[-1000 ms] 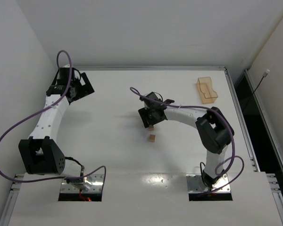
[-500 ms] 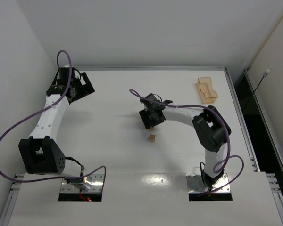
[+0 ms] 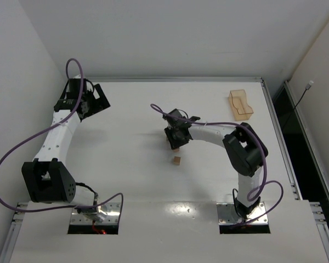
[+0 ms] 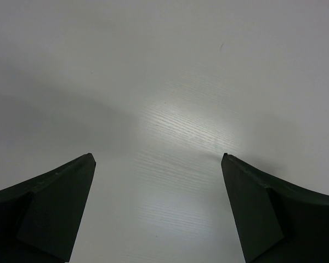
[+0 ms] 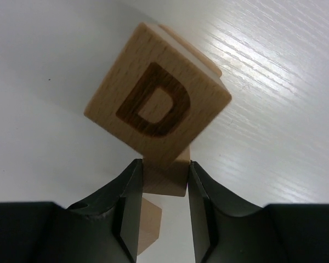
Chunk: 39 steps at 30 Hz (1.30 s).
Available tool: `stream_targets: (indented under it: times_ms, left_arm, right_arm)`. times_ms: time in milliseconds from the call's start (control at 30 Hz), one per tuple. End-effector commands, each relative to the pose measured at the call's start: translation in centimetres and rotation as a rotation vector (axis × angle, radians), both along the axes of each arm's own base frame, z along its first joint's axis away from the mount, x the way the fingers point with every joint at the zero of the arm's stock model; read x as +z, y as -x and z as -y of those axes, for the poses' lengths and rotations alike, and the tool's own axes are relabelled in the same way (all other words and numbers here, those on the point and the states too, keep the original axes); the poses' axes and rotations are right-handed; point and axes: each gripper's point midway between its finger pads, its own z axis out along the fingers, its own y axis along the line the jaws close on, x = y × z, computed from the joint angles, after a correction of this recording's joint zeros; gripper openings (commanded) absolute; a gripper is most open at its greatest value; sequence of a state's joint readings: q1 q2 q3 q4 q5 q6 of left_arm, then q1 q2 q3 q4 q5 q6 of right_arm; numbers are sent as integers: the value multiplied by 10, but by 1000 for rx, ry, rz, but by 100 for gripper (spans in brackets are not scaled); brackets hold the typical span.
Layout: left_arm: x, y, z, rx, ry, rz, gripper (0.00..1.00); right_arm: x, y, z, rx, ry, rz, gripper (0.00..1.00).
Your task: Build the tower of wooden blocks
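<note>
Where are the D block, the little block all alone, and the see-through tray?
D block [image 5: 159, 104], right wrist view, lettered face.
Lone block [image 3: 176, 160], top external view, its top face.
Tray [image 3: 242, 109], top external view, its floor.

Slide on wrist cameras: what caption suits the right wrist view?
Right gripper shut on a small wood block, a cube marked D just beyond its fingertips, white table below.

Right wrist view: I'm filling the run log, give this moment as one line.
right claw shut on small block | D block just beyond it, skewed | left claw open over table | loose block lying apart
</note>
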<state>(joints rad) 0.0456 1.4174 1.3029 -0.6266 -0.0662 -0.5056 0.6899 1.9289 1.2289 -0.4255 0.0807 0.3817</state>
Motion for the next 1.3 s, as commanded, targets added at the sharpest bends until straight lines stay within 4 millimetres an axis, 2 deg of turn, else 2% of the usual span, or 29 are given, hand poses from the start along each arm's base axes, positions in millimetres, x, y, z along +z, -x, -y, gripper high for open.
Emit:
stream_targets:
  times_ms: [0, 67, 100, 133, 200, 233, 300, 333, 367, 400, 433, 467, 500, 533, 667, 700, 733, 767, 867, 1000, 1067, 1100, 1133, 1200, 1267]
  left_arm:
    - [12, -6, -3, 11, 9, 47, 99]
    - [10, -4, -1, 3, 16, 44, 99]
    - [10, -3, -1, 3, 16, 44, 99]
    - [16, -4, 1, -6, 22, 64, 99]
    - [11, -2, 1, -6, 23, 52, 99]
    - [12, -4, 1, -6, 22, 61, 99]
    - [11, -1, 7, -23, 30, 60, 99]
    - [11, -1, 8, -41, 25, 59, 99]
    - [11, -1, 9, -54, 24, 59, 99]
    - [11, -1, 14, -94, 9, 57, 99]
    - [11, 0, 18, -122, 15, 58, 99]
    - [11, 0, 20, -140, 15, 58, 99]
    - [13, -2, 22, -160, 17, 70, 99]
    - [9, -3, 24, -178, 18, 60, 99]
    - [11, -7, 27, -207, 17, 62, 99]
    - [12, -10, 27, -207, 16, 64, 99]
    - [12, -10, 27, -207, 16, 64, 99]
    - [13, -12, 27, -207, 16, 65, 99]
    - [9, -13, 28, -220, 17, 56, 99]
    - [5, -14, 30, -229, 26, 46, 99]
    - [5, -17, 30, -229, 26, 46, 99]
    - [5, -16, 32, -237, 33, 47, 99]
    - [5, -16, 32, -237, 33, 47, 99]
    - [5, -16, 32, -237, 33, 47, 99]
    - [6, -16, 34, -246, 40, 48, 99]
  right_arm:
    - [37, -5, -3, -15, -55, 96, 0]
    - [48, -1, 4, 1, -66, 141, 0]
    - [72, 1, 6, 0, -105, 187, 0]
    - [75, 7, 10, 19, -113, 198, 0]
    - [91, 17, 10, 97, -150, 230, 0]
    - [105, 28, 11, 141, -191, 249, 0]
    - [126, 35, 12, 267, -215, 305, 0]
    - [130, 35, 15, 306, -207, 320, 0]
    - [123, 44, 20, 363, -176, 291, 0]
    - [128, 41, 23, 450, -151, 317, 0]
    - [131, 49, 19, 584, -168, 309, 0]
    - [134, 49, 11, 604, -198, 303, 0]
    - [140, 49, 10, 706, -186, 302, 0]
    - [143, 58, 2, 799, -223, 263, 0]
    - [141, 52, -5, 965, -217, 112, 0]
    - [155, 39, -4, 979, -216, 139, 0]
    - [154, 34, -8, 978, -215, 131, 0]
    - [169, 21, -9, 967, -208, 182, 0]
    - [182, -3, -13, 973, -170, 239, 0]
    - [175, -17, -11, 997, -125, 183, 0]
    - [179, -22, -8, 1014, -114, 163, 0]
    - [173, -24, -10, 1013, -113, 140, 0]
    - [177, -27, -11, 1014, -114, 156, 0]
    - [181, -38, -9, 998, -91, 178, 0]
    - [173, -49, -10, 988, -62, 167, 1]
